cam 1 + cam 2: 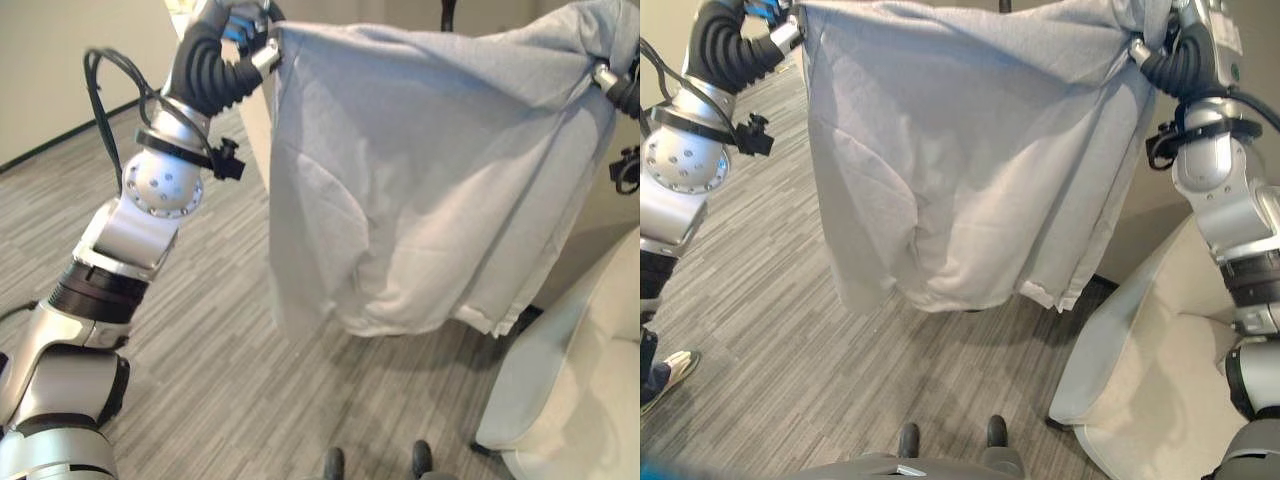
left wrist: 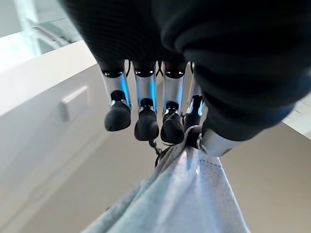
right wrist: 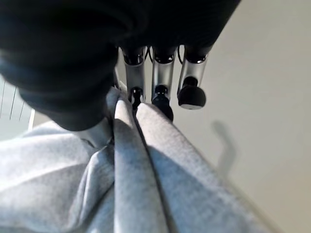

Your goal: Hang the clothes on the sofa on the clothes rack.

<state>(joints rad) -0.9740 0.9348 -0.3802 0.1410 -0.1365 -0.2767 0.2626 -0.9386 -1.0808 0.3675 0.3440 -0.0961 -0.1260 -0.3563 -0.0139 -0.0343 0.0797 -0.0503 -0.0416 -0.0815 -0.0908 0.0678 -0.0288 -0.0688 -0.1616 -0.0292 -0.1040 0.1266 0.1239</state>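
Between both hands (image 2: 194, 131) (image 3: 146, 92), pinched grey garment (image 1: 420, 180)

Eye views look down, sharing shirt (image 1: 420, 180); wrist views close along fingers.

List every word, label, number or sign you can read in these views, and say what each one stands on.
No readable text in any view.
The grey garment, held up between the left hand and the right hand, shows plain cloth, no print or label.
The pale sofa and the striped floor carry no markings.
The pale plate on the wall is blank.
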